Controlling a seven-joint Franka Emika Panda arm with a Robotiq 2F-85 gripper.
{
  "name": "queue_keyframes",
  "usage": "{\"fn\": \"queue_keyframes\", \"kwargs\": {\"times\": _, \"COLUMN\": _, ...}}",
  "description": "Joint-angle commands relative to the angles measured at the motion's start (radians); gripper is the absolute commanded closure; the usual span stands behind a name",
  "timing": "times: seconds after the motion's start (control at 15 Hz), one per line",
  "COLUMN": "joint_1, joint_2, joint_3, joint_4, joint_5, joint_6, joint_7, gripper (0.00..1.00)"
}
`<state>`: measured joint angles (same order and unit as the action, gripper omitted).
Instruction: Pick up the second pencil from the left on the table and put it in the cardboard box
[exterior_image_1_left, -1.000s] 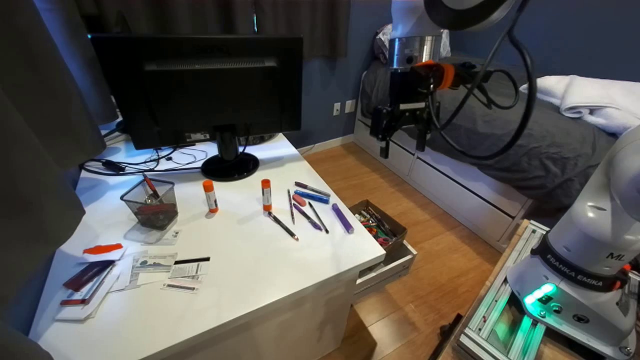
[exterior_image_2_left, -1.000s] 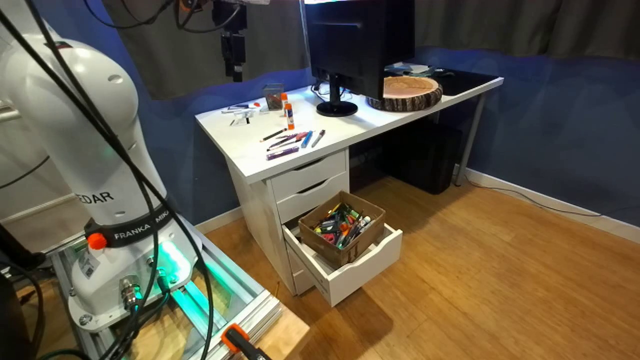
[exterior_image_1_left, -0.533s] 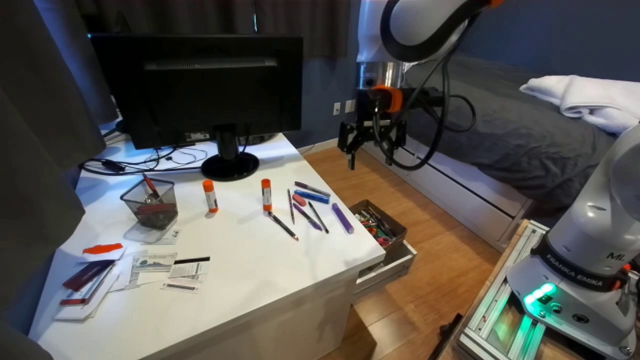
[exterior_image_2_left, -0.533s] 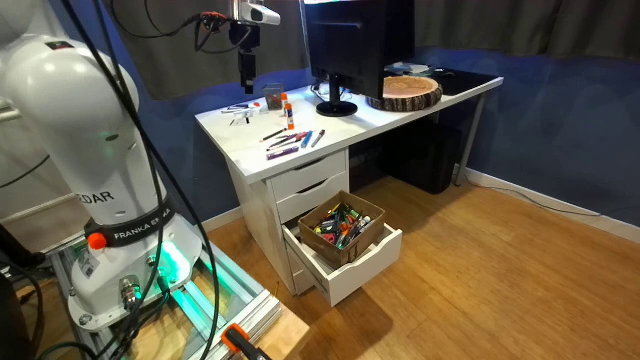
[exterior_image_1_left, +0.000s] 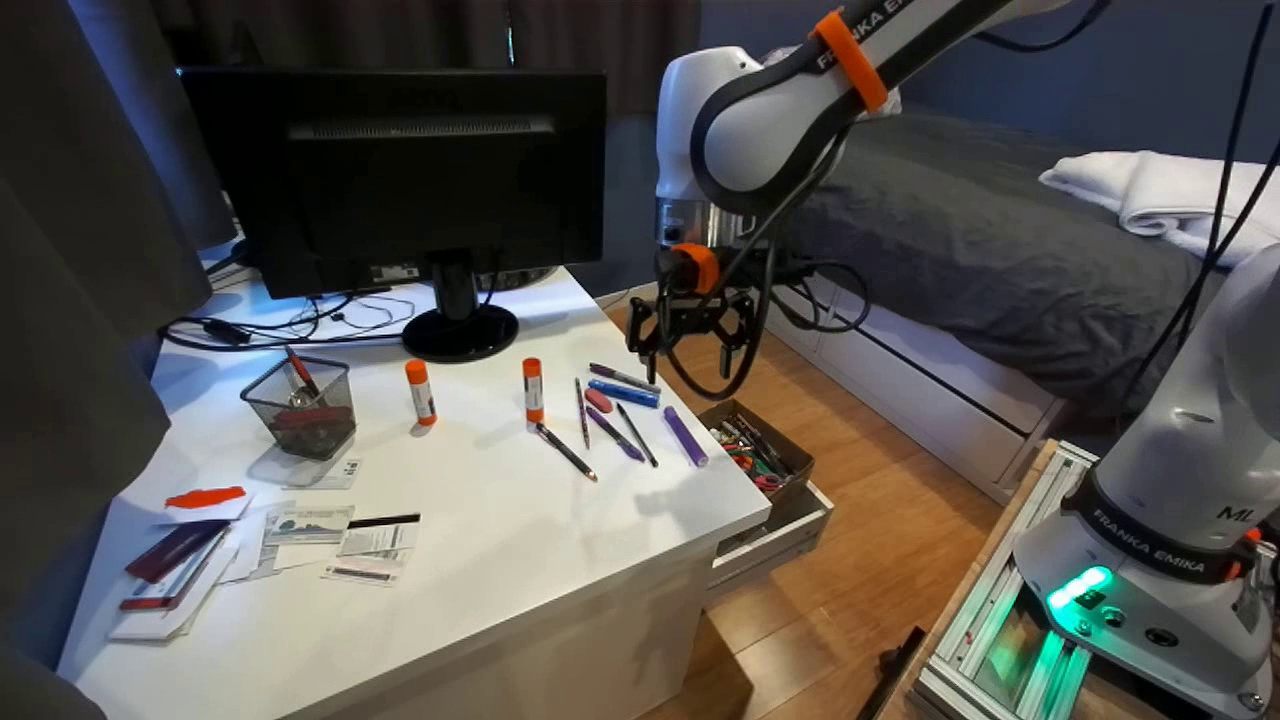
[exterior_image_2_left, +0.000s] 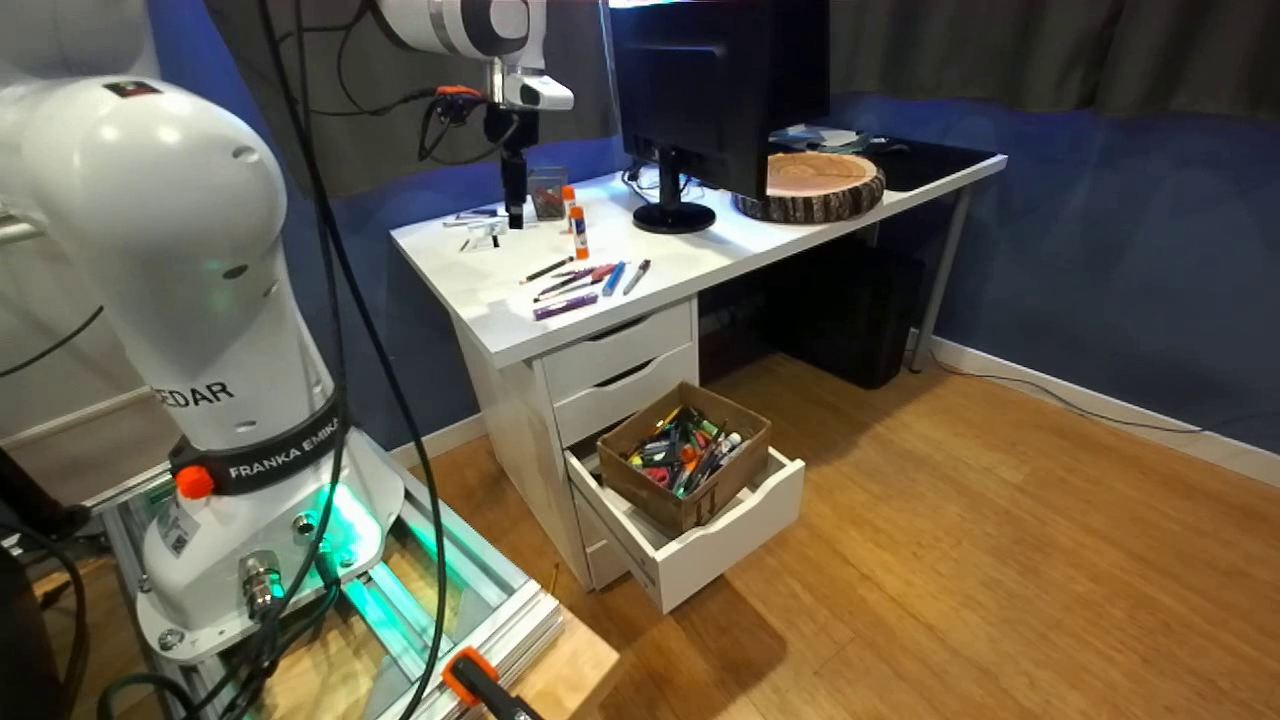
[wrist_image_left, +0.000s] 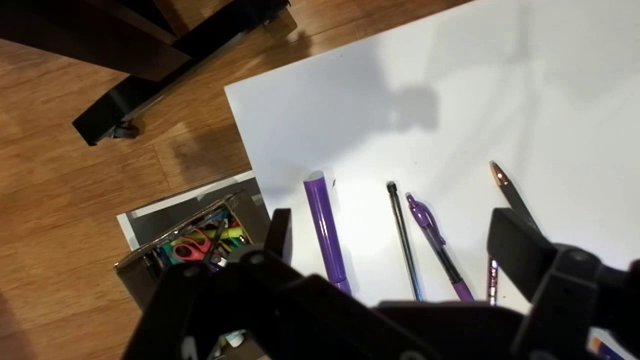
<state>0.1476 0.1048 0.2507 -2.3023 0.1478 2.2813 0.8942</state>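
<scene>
Spread wide and empty, the gripper (exterior_image_1_left: 688, 366) hangs above the desk (exterior_image_1_left: 480, 540) before us. In the wrist view, a purple pen (wrist_image_left: 440, 251) lies beside the slim dark pencil (wrist_image_left: 405, 240), perhaps the target, at three o'clock; closing could trap both. The cardboard box (exterior_image_2_left: 735, 474) sits at nine.

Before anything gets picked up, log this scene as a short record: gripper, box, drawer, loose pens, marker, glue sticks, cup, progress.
gripper: open, empty, raised above the desk
cardboard box: inside the drawer, holding mixed stationery
drawer: pulled out
loose pens: lying flat on the desk, a pink eraser among them
purple marker: flat, near the drawer-side edge of the desk
glue sticks: two, both upright
mesh cup: on the desk, a red pen sticking up from it
progress: nothing gripped yet
</scene>
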Motion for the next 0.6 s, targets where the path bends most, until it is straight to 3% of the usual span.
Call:
{"fn": "queue_keyframes", "kwargs": {"times": 0.0, "joint_1": 0.061, "joint_2": 0.125, "joint_3": -0.037, "joint_4": 0.084, "joint_5": -0.076, "joint_6": 0.051, "joint_7": 0.11, "gripper": 0.0}}
{"fn": "queue_keyframes", "kwargs": {"times": 0.07, "joint_1": 0.068, "joint_2": 0.147, "joint_3": -0.038, "joint_4": 0.103, "joint_5": -0.065, "joint_6": 0.043, "joint_7": 0.084, "gripper": 0.0}}
{"fn": "queue_keyframes", "kwargs": {"times": 0.13, "joint_1": 0.062, "joint_2": 0.088, "joint_3": -0.044, "joint_4": 0.049, "joint_5": -0.038, "joint_6": 0.037, "joint_7": 0.054, "gripper": 0.0}}
{"fn": "queue_keyframes", "kwargs": {"times": 0.53, "joint_1": 0.077, "joint_2": 0.143, "joint_3": -0.053, "joint_4": 0.093, "joint_5": -0.037, "joint_6": 0.038, "joint_7": 0.053, "gripper": 0.0}}
